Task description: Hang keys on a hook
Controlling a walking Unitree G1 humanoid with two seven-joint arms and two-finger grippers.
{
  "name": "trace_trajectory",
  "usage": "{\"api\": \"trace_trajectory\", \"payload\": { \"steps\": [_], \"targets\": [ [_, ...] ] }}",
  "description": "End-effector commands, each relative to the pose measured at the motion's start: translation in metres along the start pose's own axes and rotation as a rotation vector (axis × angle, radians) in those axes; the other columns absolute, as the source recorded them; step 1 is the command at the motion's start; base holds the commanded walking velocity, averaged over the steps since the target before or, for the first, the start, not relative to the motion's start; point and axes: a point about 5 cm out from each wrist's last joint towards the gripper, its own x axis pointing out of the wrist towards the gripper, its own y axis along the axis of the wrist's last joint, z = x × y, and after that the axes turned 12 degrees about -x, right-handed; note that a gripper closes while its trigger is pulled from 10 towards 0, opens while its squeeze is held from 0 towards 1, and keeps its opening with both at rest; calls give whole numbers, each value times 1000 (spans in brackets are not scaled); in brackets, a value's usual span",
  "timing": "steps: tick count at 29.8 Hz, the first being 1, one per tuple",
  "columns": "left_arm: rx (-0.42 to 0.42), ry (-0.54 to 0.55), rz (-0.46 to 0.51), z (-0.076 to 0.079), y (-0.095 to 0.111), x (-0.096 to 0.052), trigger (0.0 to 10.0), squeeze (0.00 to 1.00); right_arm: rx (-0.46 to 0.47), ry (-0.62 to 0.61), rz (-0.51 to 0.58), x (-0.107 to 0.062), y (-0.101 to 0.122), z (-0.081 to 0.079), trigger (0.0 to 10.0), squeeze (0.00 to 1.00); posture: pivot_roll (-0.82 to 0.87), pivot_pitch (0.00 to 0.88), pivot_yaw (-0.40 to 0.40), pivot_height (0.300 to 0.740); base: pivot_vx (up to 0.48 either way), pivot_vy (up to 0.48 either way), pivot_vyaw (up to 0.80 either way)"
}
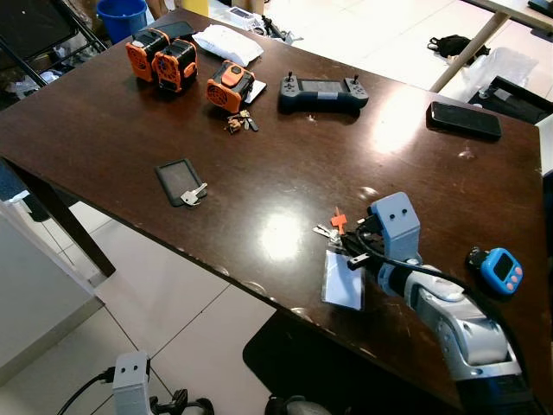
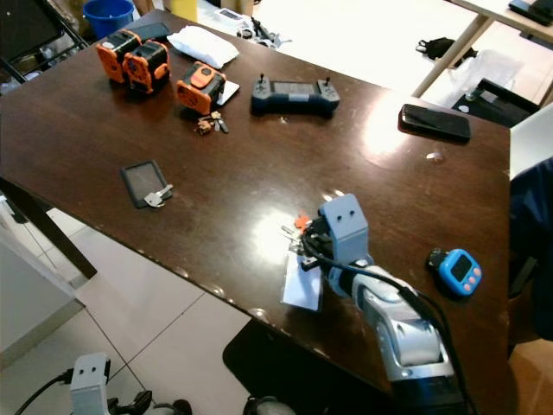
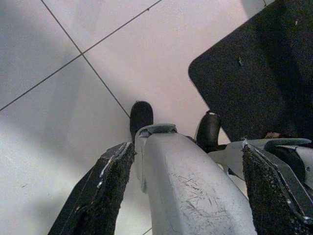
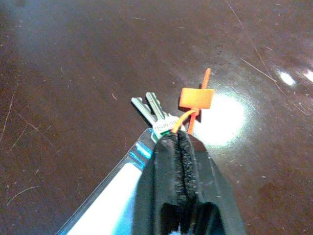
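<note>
A small bunch of silver keys (image 4: 152,110) with an orange tag (image 4: 196,98) lies on the dark wooden table (image 1: 130,130), close to its near edge. A white plastic card (image 1: 343,281) joined to the bunch sticks out towards that edge. My right gripper (image 4: 177,139) is low over the table with its fingers pressed together on the bunch, where the orange cord meets the key heads. From the head, the keys (image 1: 327,231) show just left of the right gripper (image 1: 356,242). My left gripper (image 3: 186,152) hangs idle over the tiled floor, fingers (image 3: 110,186) spread apart.
A second key bunch (image 1: 242,122) lies by three orange and black devices (image 1: 229,86). A black card holder with a key (image 1: 181,183) sits mid-left. A black controller (image 1: 323,92), a phone (image 1: 465,119) and a blue timer (image 1: 501,268) also lie on the table.
</note>
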Motion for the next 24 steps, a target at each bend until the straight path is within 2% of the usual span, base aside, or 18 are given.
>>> {"api": "trace_trajectory", "payload": {
  "steps": [1, 12, 13, 15, 16, 17, 18, 22, 23, 24],
  "targets": [
    [-11, 10, -34, -3, -10, -3, 10000, 0, 1, -5, -37, -2, -8, -1, 0, 0, -102, 130, -2, 740, 0, 0, 0],
    [-12, 4, -28, -1, -9, -2, 10000, 0, 0, -10, -34, -2, -8, 0, 0, 0, -103, 131, -2, 740, 0, 0, 0],
    [-12, 3, -26, -1, -8, -1, 10000, 0, 4, -14, -30, -1, -7, 0, 8235, 0, -103, 131, -2, 740, 0, 0, 0],
    [-12, 3, -26, -1, -8, -1, 10000, 0, 4, -14, -30, -1, -7, 0, 8235, 0, -103, 131, -2, 740, 0, 0, 0],
    [-12, 2, -24, 0, -8, -1, 10000, 0, 10, -19, -30, -1, -7, 1, 10000, 8, -102, 131, -1, 740, 0, 0, 0],
    [-12, 2, -24, 0, -8, -1, 10000, 0, 10, -19, -30, -1, -7, 1, 10000, 8, -102, 131, -1, 740, 0, 0, 0],
    [-11, 0, -23, 0, -7, -1, 10000, 0, 10, -31, -33, -1, -8, 2, 10000, 1000, -101, 130, -1, 740, 0, 0, 0],
    [-11, -2, -21, 0, -7, -1, 10000, 0, 3, -65, -56, -1, -11, 5, 10000, 1000, -101, 131, 0, 740, 0, 0, 0],
    [-12, -2, -21, 0, -7, -1, 10000, 0, 8, -67, -63, -1, -11, 6, 10000, 486, -101, 131, 0, 740, 0, 0, 0],
    [-12, -2, -21, 0, -7, -1, 10000, 0, 8, -67, -63, -1, -11, 6, 10000, 486, -101, 131, 0, 740, 0, 0, 0]
  ]
}}
